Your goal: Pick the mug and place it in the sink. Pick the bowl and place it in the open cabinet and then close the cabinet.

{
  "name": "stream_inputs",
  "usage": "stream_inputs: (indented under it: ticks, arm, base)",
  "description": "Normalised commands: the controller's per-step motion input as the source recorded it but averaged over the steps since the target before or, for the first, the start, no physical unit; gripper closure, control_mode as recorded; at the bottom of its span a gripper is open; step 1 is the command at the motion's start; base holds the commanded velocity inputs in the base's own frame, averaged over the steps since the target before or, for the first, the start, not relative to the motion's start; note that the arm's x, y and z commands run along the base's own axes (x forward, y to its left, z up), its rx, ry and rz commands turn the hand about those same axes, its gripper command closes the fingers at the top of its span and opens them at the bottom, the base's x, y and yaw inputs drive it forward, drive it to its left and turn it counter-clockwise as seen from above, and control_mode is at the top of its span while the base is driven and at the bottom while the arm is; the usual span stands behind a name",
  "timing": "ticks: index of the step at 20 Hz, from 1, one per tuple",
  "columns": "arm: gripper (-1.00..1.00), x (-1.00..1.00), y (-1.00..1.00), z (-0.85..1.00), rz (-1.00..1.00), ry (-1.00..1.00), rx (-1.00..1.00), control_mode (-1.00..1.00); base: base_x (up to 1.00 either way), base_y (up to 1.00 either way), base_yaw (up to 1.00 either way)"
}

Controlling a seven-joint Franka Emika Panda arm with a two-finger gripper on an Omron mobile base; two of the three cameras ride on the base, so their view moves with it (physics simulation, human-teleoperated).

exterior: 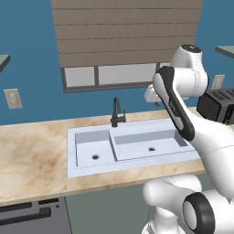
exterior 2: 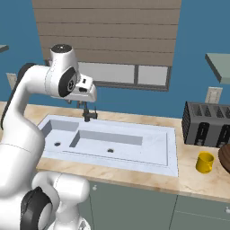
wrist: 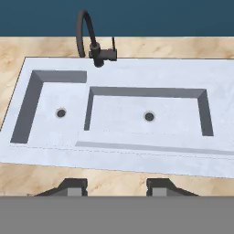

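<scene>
The pale double-basin sink (exterior: 72, 151) (exterior 2: 171, 148) (wrist: 137, 157) lies in the marble counter with a black faucet (wrist: 93, 45) at its back. My gripper (wrist: 116, 186) hovers high over the sink's front rim, looking down into it, open with nothing between its fingertips (wrist: 73, 186). On the counter right of the sink stands the yellow mug (exterior 2: 205, 162). The dark wooden bowl (exterior 2: 226, 158) sits just beyond the mug, cut off by the frame edge. A grey-green cabinet (exterior 2: 219, 66) pokes in at the upper right; I cannot tell whether it stands open.
A dark grey toaster (exterior 2: 207, 124) (exterior: 218, 106) stands at the wall behind the mug. A window with wooden blinds (exterior 2: 108, 31) hangs above the faucet. Wall outlets (exterior: 13, 98) (exterior 2: 213, 94) flank the sink. My own arm (exterior: 183, 119) crosses the sink's right end.
</scene>
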Motion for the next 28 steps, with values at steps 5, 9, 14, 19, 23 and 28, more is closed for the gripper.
stream_inputs:
  ticks: [5,9,14,19,23,28]
  arm:
    - [-1.0,-0.14,-0.15,0.0,0.0,0.0,0.0,-1.0]
    - [-1.0,-0.24,-0.46,0.0,-0.03,0.0,0.0,-1.0]
    - [-1.0,-0.31,-0.61,0.0,-0.05,0.0,-0.01,-1.0]
    - [-1.0,-0.37,-0.6,-0.02,-0.04,0.0,-0.05,-1.0]
    - [-1.0,-0.11,-0.71,-0.01,-0.03,0.0,-0.04,-1.0]
    - [-1.0,-0.02,-0.87,-0.13,-0.04,0.0,0.0,-1.0]
  base:
    - [0.0,0.0,0.0]
    - [0.0,0.0,0.0]
    - [0.0,0.0,0.0]
    - [0.0,0.0,0.0]
    - [0.0,0.0,0.0]
    - [0.0,0.0,0.0]
